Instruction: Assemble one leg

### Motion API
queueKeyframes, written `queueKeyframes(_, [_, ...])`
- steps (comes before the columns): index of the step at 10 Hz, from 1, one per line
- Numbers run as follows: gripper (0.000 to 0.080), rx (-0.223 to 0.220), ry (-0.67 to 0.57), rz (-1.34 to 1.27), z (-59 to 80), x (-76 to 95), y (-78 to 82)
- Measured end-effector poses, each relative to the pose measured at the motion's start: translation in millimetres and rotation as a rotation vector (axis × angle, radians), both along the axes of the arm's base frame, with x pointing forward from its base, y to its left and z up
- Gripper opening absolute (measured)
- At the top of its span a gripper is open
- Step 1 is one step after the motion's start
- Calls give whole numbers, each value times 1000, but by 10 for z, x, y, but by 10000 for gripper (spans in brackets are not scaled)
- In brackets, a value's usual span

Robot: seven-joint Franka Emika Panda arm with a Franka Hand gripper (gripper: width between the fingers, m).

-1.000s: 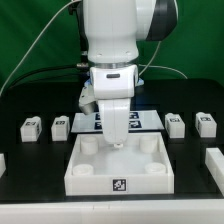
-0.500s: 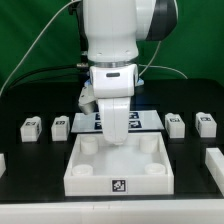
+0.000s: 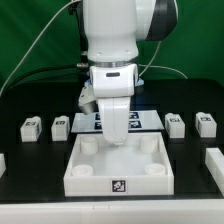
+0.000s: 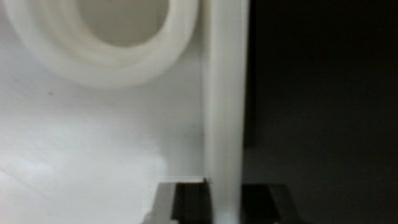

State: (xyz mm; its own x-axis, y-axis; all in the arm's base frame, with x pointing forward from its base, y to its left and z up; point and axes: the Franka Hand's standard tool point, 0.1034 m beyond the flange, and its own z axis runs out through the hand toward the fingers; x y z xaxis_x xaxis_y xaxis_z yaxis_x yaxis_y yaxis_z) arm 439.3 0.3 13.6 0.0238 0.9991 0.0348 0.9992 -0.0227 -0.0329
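The large white square tray piece [image 3: 120, 172] lies in the middle of the black table. My gripper [image 3: 118, 143] is down at its back wall. In the wrist view my gripper [image 4: 226, 197] has one dark finger [image 4: 187, 203] on each side of the thin white wall [image 4: 224, 100], and both fingers lie against it. A round corner socket [image 4: 107, 40] shows beside the wall. Small white legs with tags lie in a row: two at the exterior view's left [image 3: 31, 126] [image 3: 60, 126] and two at its right [image 3: 175, 122] [image 3: 206, 124]. All lie apart from my gripper.
The marker board [image 3: 150, 119] lies behind the tray, partly hidden by my arm. A white block [image 3: 215, 162] sits at the exterior view's right edge and another white piece [image 3: 2, 161] at its left edge.
My gripper has closed on the tray's back wall since a second ago. The tray and the legs have not moved.
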Motion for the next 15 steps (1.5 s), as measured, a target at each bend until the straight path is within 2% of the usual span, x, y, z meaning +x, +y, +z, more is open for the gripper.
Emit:
queueKeyframes(4, [61,42,-58,17,-8,405,502])
queueKeyframes(5, [61,48,-66,24,-8,469,568])
queueKeyframes(9, [61,53,-60,7,-7,504,631])
queueKeyframes(12, [61,52,-58,4,-15,499,613])
queueKeyframes(13, [310,52,-58,3,-17,498,611])
queueKeyframes(14, [310,52,-57,3,-19,496,608])
queueKeyframes(15, [571,52,-57,2,-20,496,606])
